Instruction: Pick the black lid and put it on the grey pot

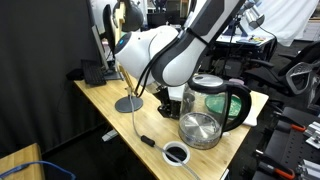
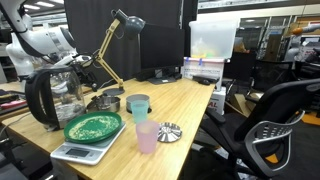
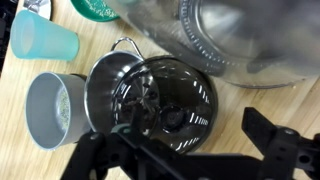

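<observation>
A light wooden surface (image 1: pixel 100 108) is being shown, with a white robot arm being reached over its middle, well in from the edges. In the wrist view the claw (image 3: pixel 185 160) is being held released above the black lid (image 3: pixel 160 100). Its two dark fingers (image 3: pixel 275 150) are being kept wide apart and nothing is being gripped. The lid is leaning on the grey pot (image 3: pixel 55 108), whose open mouth is being left partly uncovered. A teal cup (image 3: pixel 40 40) is standing near the pot. The claw is judged to be spread this wide so that the lid can be straddled; lifting is not yet begun. The tall glass kettle (image 1: pixel 222 100) is being crowded close by the arm — little spare room is being left on that side.
</observation>
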`<state>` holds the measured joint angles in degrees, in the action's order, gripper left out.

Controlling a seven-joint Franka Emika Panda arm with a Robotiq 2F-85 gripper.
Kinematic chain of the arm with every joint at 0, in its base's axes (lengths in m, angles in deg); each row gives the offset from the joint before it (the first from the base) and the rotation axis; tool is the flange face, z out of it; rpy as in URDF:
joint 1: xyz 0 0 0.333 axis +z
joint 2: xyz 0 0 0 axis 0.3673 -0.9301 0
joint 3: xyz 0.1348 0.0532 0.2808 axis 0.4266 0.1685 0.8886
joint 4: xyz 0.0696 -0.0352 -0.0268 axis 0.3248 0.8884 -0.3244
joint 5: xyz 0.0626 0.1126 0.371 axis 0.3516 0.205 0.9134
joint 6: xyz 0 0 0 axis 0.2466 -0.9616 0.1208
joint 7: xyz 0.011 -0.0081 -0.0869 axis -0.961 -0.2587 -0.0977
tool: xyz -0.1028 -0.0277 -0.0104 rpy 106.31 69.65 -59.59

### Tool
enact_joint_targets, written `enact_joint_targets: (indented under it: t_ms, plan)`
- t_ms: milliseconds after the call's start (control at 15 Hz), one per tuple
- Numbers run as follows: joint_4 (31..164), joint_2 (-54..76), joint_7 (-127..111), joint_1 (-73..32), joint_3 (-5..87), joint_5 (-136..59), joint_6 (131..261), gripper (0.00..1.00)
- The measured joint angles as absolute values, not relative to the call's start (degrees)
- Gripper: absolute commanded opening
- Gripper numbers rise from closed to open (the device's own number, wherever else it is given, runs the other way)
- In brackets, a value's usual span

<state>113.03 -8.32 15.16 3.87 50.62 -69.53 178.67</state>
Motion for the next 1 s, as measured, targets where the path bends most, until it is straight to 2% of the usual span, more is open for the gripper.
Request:
enact_joint_targets:
  t_ms: [1000]
  plan:
    - [110.9,-11.0,23.2,7.6,48.5,-79.4,177.4,1.0]
